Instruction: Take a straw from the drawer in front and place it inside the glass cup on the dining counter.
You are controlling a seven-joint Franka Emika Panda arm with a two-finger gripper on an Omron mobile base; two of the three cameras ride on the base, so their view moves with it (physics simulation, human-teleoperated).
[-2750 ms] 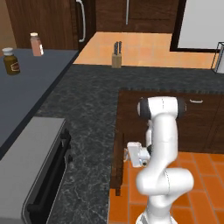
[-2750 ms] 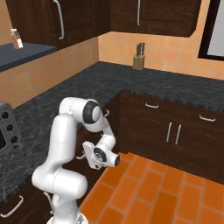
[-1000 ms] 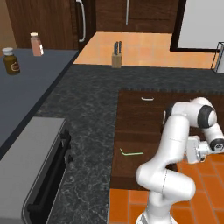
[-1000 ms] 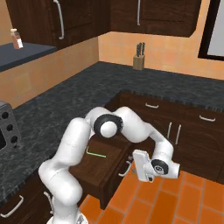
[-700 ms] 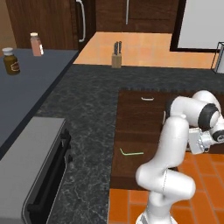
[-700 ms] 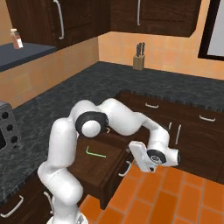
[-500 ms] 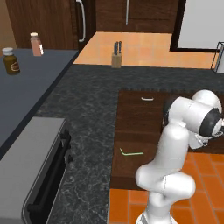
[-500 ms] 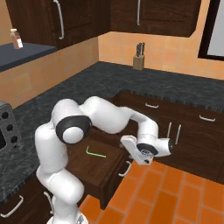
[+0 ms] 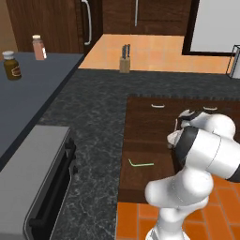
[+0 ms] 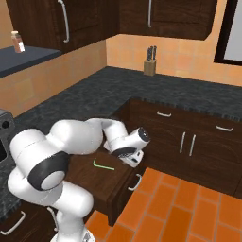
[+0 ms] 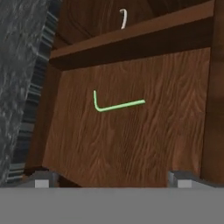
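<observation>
The dark-brown drawer (image 9: 140, 183) stands pulled out below the black countertop, its silver handle (image 10: 133, 183) facing the tiled floor. The thin light-green straw (image 9: 140, 164) (image 10: 103, 165) (image 11: 116, 105) lies flat on the drawer's wooden floor (image 11: 131, 144), its short bent end pointing away from the long part. My gripper (image 10: 133, 159) (image 11: 111, 179) hovers over the drawer's front right part, looking down into it. It is open, its fingertips (image 11: 41, 179) stand wide apart and hold nothing, and the straw lies some way ahead of them. The glass cup and the dining counter are out of view.
Black speckled countertop (image 9: 98, 117) wraps around the drawer on its left and far sides. A knife block (image 9: 124, 51) stands at the back wall. Two jars (image 9: 11, 65) sit on the grey counter at left. Dark cabinet doors (image 10: 189, 142) stand right of the drawer, above orange floor tiles (image 10: 189, 203).
The drawer has come out since the earliest frame. Over the last second my hand swung from out over the floor back over the drawer. The straw lies as before.
</observation>
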